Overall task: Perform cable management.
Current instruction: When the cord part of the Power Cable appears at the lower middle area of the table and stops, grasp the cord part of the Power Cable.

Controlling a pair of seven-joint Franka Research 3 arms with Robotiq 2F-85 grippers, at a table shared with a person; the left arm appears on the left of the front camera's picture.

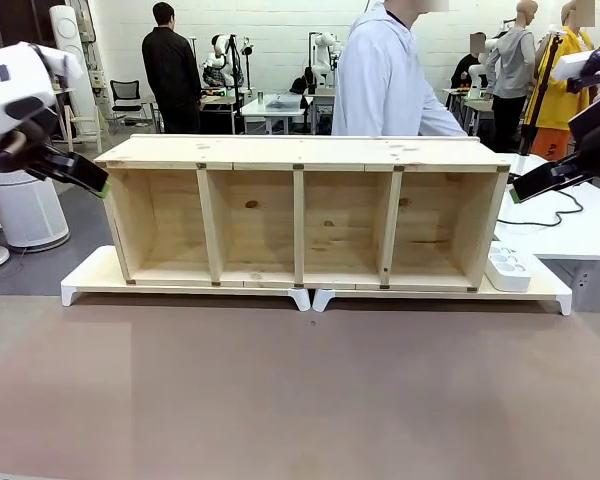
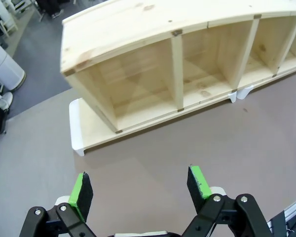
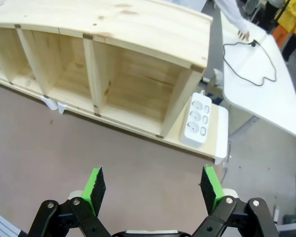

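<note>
White risers (image 1: pixel 92 272) on brown table (image 1: pixel 300 400)

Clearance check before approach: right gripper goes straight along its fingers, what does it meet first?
The right gripper, open, would likely meet the brown tabletop just before the wooden shelf; depth unclear, possibly the shelf's end compartment.

Cable (image 1: pixel 552 222) on table (image 1: pixel 583 242), behind power strip (image 1: pixel 510 268)

Bright even indoor light, probably overhead, soft shadows inside the wooden shelf (image 1: pixel 300 152), wrist views bowed at edges
</note>
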